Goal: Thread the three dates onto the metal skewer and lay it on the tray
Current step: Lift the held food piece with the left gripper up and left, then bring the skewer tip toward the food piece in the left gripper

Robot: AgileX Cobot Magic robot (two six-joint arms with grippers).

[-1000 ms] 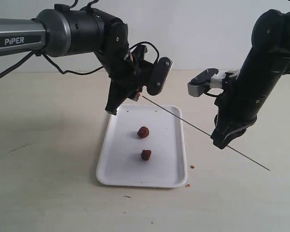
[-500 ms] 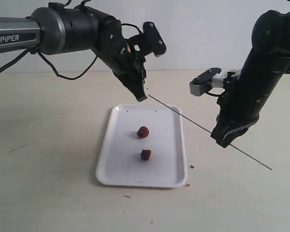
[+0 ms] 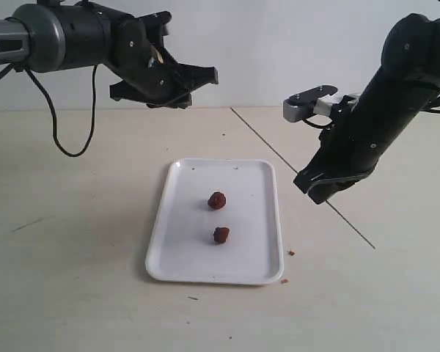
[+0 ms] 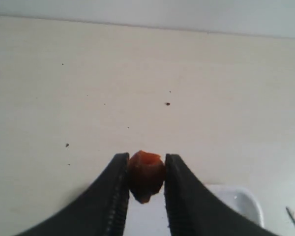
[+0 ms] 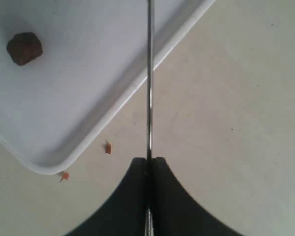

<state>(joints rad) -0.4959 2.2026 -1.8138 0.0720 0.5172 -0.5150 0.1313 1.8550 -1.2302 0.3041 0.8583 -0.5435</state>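
Observation:
One dark red-brown date is pinched between the fingers of my left gripper, which is raised above the table behind the tray's far left. In the exterior view that gripper points right and its date does not show. Two more dates lie on the white tray. My right gripper is shut on the thin metal skewer, just right of the tray. The rod slants from the back of the table down to the front right. The right wrist view shows the skewer crossing the tray's rim, with no date on it.
Small orange-brown crumbs lie on the table by the tray's front right corner. A black cable hangs under the left arm. The beige table spreads out on both sides of the tray.
My left gripper has swung up and to the left, away from the skewer's tip, still holding its date. The right gripper has shifted left and turned the skewer toward the back.

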